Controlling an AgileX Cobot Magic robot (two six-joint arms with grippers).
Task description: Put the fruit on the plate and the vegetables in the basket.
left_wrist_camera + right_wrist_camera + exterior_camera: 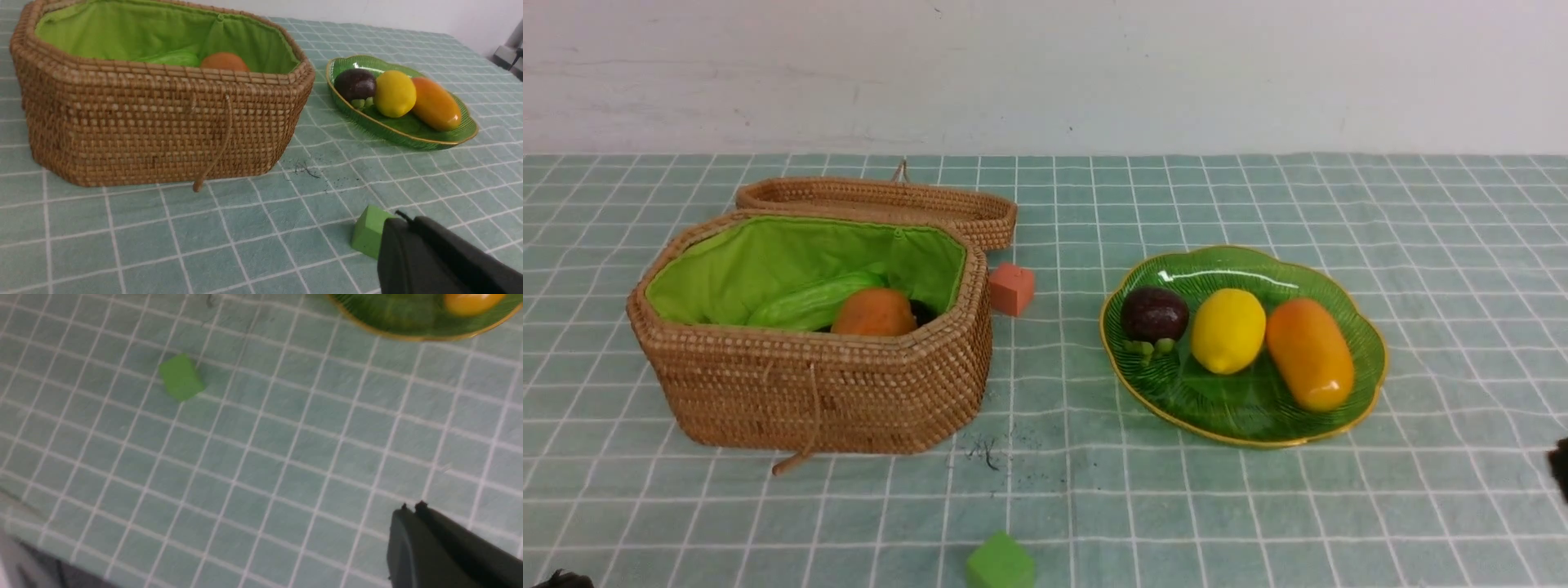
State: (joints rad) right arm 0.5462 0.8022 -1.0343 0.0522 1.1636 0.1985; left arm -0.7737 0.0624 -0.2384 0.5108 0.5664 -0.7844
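The left end effector (402, 218) is sitting well above the counter (1258, 506) with its black tips pressed together on nothing, and the right end effector (410, 506) is doing the same, tips together and empty.

Over at three o'clock from the basket, the wide translucent green leaf-ribbed plate (1368, 359) is carrying all three fruits: the round dark-purple mangosteen (1153, 314), the yellow oval lemon (1228, 330) and the larger orange-yellow mango (1310, 353), lying side by side. At nine o'clock from the plate, the octagonal tan wicker basket (817, 392) is standing with its lid thrown back; inside, the light-green ridged gourd (809, 304) and the brown-orange potato (874, 314) are showing, while anything deeper is hidden.

These glossy toys are looking light, hard and slippery, so I'd be pinching across the narrow middle. The glass plate is looking fragile. The sorting is looking finished.
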